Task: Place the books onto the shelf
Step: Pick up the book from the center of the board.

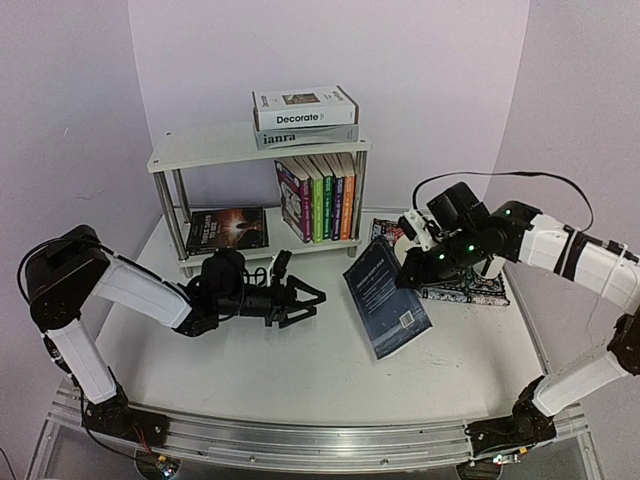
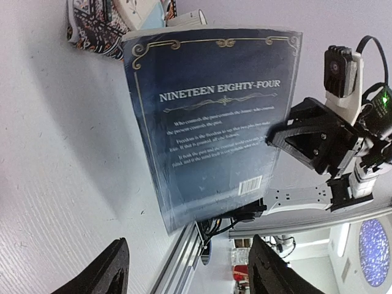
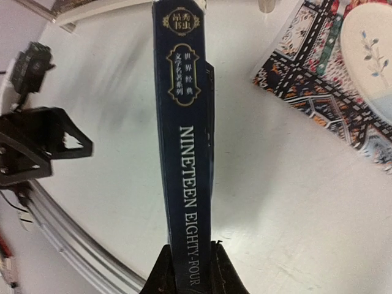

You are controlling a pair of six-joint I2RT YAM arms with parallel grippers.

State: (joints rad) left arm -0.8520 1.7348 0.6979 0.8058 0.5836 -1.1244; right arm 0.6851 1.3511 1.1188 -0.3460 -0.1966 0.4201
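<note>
The right gripper (image 3: 188,254) has its jaws closed on the navy book (image 3: 184,153), one finger on each cover, at the end of the spine lettered "NINETEEN EIGHTY-FOUR". The left gripper (image 1: 308,306) has its jaws apart with nothing between them. Its fingers point toward the navy book's back cover and stand clear of it. The navy book is held tilted over the table (image 1: 250,370), right of centre in the top view, with its back cover and barcode facing up toward the camera. Whether its lower edge touches the table cannot be told. It is not on the shelf (image 1: 200,148). Behind and beneath the right gripper a patterned placemat (image 1: 480,290) lies flat on the table and carries a plate (image 3: 367,55). The shelf stands at upper centre of the top view, against the back wall, up and left of the held book. On its top tier, at the right end, the white "Decorate" (image 1: 305,105) lies stacked on the grey "ianra" (image 1: 305,136). On its lower tier, at the right end, a row of upright books (image 1: 320,195) shows spines outward, purple, green and orange among them. At the left end of that tier a dark book (image 1: 228,228) lies flat, cover up. The left arm reaches in from the lower left of the top view, and the right arm from the right edge.
</note>
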